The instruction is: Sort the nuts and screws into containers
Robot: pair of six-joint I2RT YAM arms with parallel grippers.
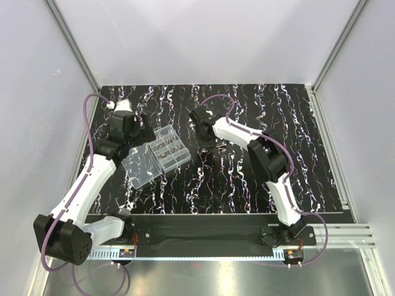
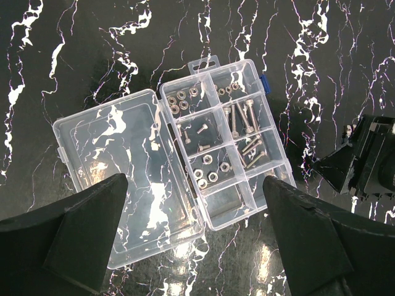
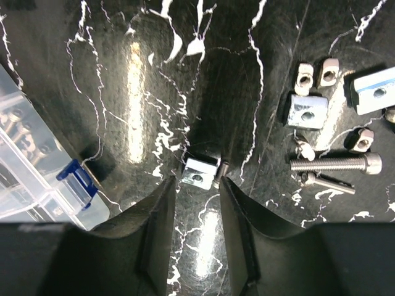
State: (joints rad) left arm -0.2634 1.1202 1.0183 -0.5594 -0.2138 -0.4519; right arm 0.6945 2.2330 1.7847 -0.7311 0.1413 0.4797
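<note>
The clear organiser box (image 2: pixel 242 203) lies open on the black marbled table, its lid (image 2: pixel 123 179) folded out to the left. Its containers hold nuts (image 2: pixel 182 102) and screws (image 2: pixel 241 117). My left gripper (image 2: pixel 194 182) hangs open above the box, touching nothing. My right gripper (image 3: pixel 197 182) is low over the table, right of the box, its jaws a little apart and empty. A silvery square nut (image 3: pixel 200 171) and a tiny dark screw (image 3: pixel 223 171) lie just beyond its fingertips. In the top view the box (image 1: pixel 163 151) sits between the left gripper (image 1: pixel 139 129) and the right gripper (image 1: pixel 207 148).
More loose parts lie to the right of my right gripper: square nuts (image 3: pixel 307 111) (image 3: pixel 374 90), small nuts (image 3: pixel 329 71), a long socket-head screw (image 3: pixel 336 163) and a thinner one (image 3: pixel 327 182). The box's blue latch (image 3: pixel 77 179) is close on the left.
</note>
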